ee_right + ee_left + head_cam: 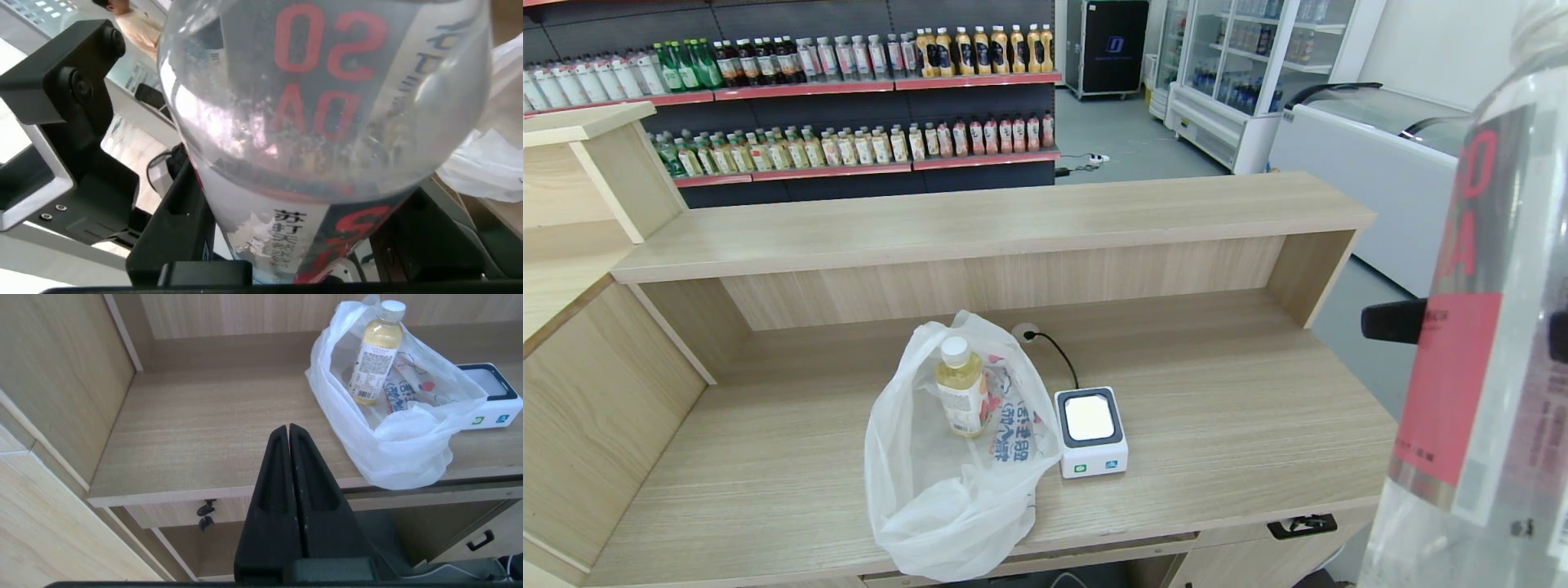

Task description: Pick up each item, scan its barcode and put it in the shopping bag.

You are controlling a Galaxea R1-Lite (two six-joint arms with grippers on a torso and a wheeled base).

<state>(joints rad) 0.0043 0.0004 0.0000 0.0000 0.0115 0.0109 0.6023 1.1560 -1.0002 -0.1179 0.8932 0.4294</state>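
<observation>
The step in hand looks like the scan of a second item: the right pincer (302,233) is clamped around the lower body of a clear soda bottle (1478,245) with a red label, its black fingers pressed against either side, and holds it upright, high in the air off the right end of the table (1241,408), well apart from everything on it. The scanner (1092,429), a small white box with a lit window facing up, sits near the middle of the table, just beside the shopping bag (931,498). To my eye the next move calls for bringing the bottle down and across to that window with the barcode part of the label turned toward it; where the barcode sits on the label I cannot tell. After that the bottle must go into the bag, whose mouth sags open toward the front and already holds a yellow drink bottle (960,392) standing upright, so the new one needs the free room in front of it. The scanner's black cable (1058,353) runs back to a hole in the table, out of the likely path. The left pincer (288,445) is closed on nothing, hanging off the table's front left edge, away from the bag.
</observation>
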